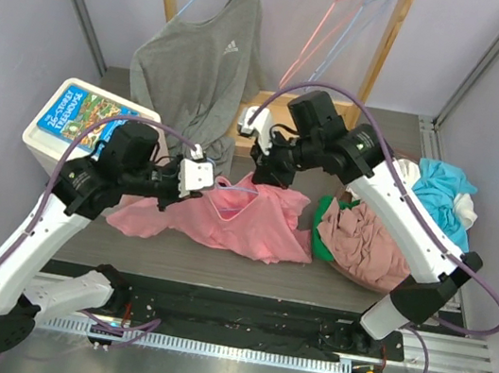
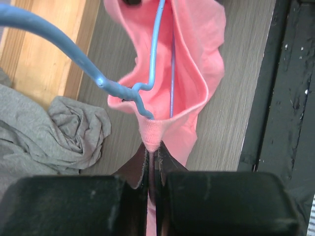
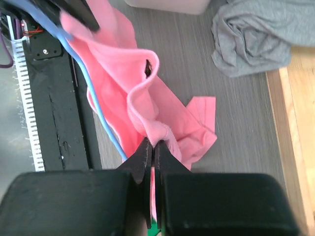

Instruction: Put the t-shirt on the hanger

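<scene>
So, both hands are busy here. Your left gripper [image 2: 151, 156] is pinched tight on the ribbed collar edge of the t-shirt [image 1: 243, 224], with the fingers closed and only fabric between them. Your right gripper [image 3: 152, 147] is clamped the same way on a fold of the pink fabric further along the shirt, with no gap showing.

From above, the t-shirt lies rumpled in the middle of the table [image 1: 152, 252], between your two arms, with the neck end lifted a bit where the grippers hold it. The hanger [image 2: 59, 45] is partly in. In the left wrist view its thin blue wires run down inside the neck opening, and the twisted neck and hook poke out over the collar toward the back of the table. The right wrist view shows a blue wire running along the shirt's edge, but I can't tell how far in the shoulders sit.

Other stuff around:
- The grey top [image 1: 198, 63] hangs at the back from the wooden rack [image 1: 385, 46], and its lower end is bunched on the table just behind the shirt.
- A white box [image 1: 74, 119] with a printed lid sits beside your left arm.
- A mauve-pink garment [image 1: 369, 245] and a teal garment [image 1: 445, 191] are heaped on the right, near the shirt.
</scene>
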Controlling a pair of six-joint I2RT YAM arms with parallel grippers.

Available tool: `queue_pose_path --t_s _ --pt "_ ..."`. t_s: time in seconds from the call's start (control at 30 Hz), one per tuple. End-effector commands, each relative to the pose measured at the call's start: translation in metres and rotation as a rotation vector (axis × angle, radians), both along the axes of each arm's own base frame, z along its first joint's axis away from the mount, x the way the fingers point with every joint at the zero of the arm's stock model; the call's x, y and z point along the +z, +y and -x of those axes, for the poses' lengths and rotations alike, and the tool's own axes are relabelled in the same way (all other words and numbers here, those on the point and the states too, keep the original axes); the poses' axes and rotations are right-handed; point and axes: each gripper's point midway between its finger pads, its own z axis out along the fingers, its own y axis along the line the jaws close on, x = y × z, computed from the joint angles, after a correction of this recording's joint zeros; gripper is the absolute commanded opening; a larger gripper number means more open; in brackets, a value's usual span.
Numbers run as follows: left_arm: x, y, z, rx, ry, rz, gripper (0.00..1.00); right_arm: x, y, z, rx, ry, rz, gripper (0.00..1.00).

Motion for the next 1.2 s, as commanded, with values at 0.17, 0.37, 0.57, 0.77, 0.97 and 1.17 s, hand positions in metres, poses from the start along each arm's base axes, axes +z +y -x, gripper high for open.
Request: queue_pose_path --t_s 0.17,0.37,0.57,0.77,0.97,1.17 --pt "0.044 -0.015 0.013 -0.023 -0.044 0.190 0.00 0.041 0.029 0.025 0.079 -0.049 -0.088 0.01" --pt "0.053 -0.002 0.015 0.068 -0.083 0.233 0.00 0.033 -0.004 0.038 0.067 -0.054 -0.042 0.69" --pt "0.060 0.008 0.014 0.114 -0.130 0.266 0.00 0.043 -0.061 0.026 0.000 -0.156 -0.025 0.93" --pt "0.063 0.003 0.009 0.097 -0.139 0.265 0.00 0.039 -0.073 0.043 0.070 -0.146 -0.013 0.90" --pt "0.067 -0.002 0.014 0.049 -0.153 0.277 0.00 0.025 -0.069 0.029 0.082 -0.177 0.027 0.79" --pt "0.066 -0.008 0.021 -0.007 -0.135 0.291 0.00 0.030 -0.040 0.023 0.149 -0.178 -0.041 0.75"
